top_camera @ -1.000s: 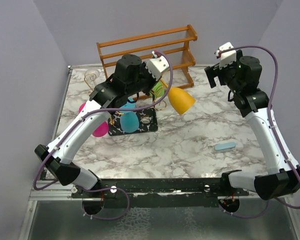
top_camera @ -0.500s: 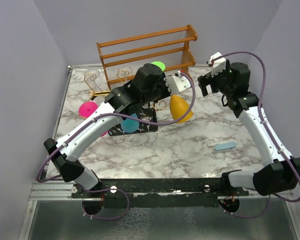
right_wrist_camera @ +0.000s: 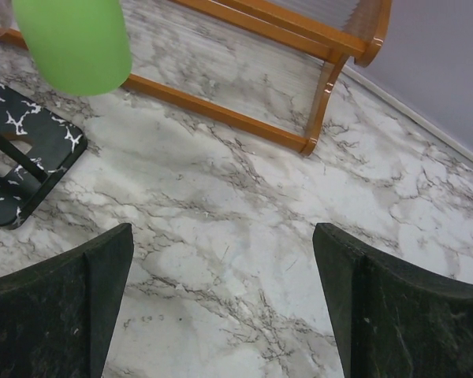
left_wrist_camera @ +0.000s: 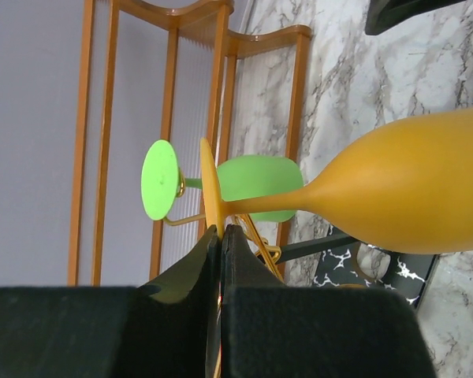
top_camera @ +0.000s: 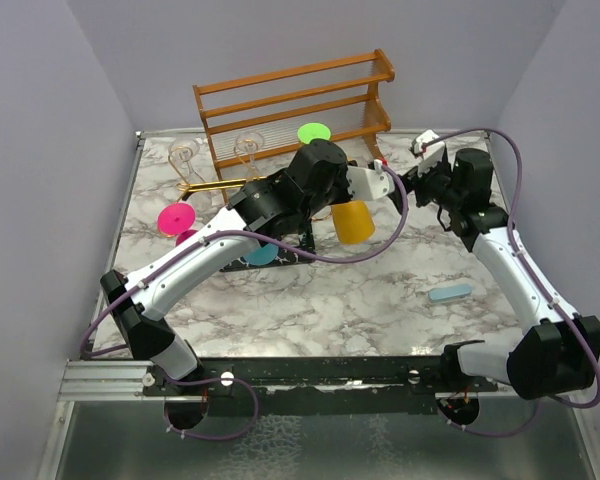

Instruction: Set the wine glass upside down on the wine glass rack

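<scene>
bright, even, diffuse light from above leaves only faint soft shadows on the marbled desk, the overhead view sharp throughout, while the left end effector looms dark and blurred close to its wrist lens.

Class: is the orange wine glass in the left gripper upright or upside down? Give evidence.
Upside down: the left gripper pinches the orange wine glass by its foot, bowl hanging below.
</scene>
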`<move>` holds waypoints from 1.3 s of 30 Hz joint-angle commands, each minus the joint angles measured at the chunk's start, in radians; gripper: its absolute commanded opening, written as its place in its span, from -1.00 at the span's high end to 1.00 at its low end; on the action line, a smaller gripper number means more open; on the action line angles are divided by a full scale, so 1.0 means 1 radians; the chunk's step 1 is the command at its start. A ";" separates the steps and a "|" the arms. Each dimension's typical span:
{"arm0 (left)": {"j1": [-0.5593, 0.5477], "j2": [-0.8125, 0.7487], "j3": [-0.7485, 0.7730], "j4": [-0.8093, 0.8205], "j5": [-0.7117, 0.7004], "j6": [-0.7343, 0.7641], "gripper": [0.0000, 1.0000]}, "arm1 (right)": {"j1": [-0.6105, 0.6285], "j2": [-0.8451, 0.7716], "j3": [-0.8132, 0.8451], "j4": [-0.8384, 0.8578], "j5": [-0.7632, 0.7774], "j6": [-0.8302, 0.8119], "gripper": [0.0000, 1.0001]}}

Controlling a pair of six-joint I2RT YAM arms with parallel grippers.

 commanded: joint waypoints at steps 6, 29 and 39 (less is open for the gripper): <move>-0.008 -0.019 0.038 0.006 -0.110 0.042 1.00 | -0.040 -0.077 -0.070 0.095 -0.171 -0.010 -0.92; -0.016 -0.043 -0.014 -0.095 -0.080 0.108 1.00 | -0.073 -0.079 -0.112 0.107 -0.235 -0.028 -0.93; -0.020 -0.059 0.008 -0.184 -0.047 0.120 1.00 | -0.077 -0.078 -0.118 0.105 -0.250 -0.037 -0.93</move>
